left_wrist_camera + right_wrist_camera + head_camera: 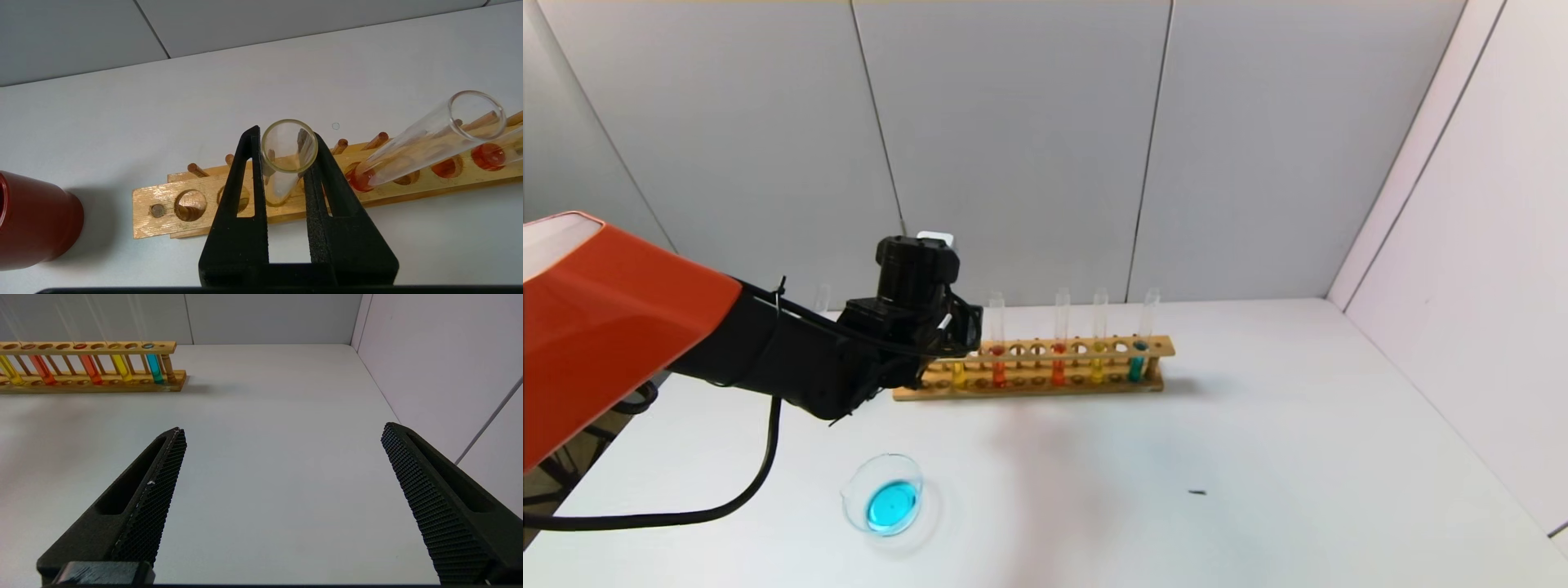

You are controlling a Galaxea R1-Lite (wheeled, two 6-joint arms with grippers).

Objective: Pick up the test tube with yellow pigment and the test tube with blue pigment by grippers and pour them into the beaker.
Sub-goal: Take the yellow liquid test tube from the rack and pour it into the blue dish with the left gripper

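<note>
A wooden rack (pixel 1045 371) holds several tubes. My left gripper (pixel 947 331) is at its left end, its fingers closed on either side of the upper part of the test tube with yellow pigment (pixel 282 179), which still stands in its hole; the yellow liquid shows under the gripper (pixel 958 374). In the left wrist view my left gripper (pixel 286 134) clamps the tube near its rim. The test tube with blue pigment (pixel 1137 363) stands at the rack's right end. The beaker (pixel 886 498) sits near the front left with blue liquid in it. My right gripper (pixel 284 428) is open, empty, over bare table.
A second yellow tube (pixel 1097 367) and two orange-red tubes (pixel 1058 367) also stand in the rack. A dark red cup (pixel 36 222) stands just left of the rack's end. A small dark speck (pixel 1196 492) lies on the table. Walls close the back and right.
</note>
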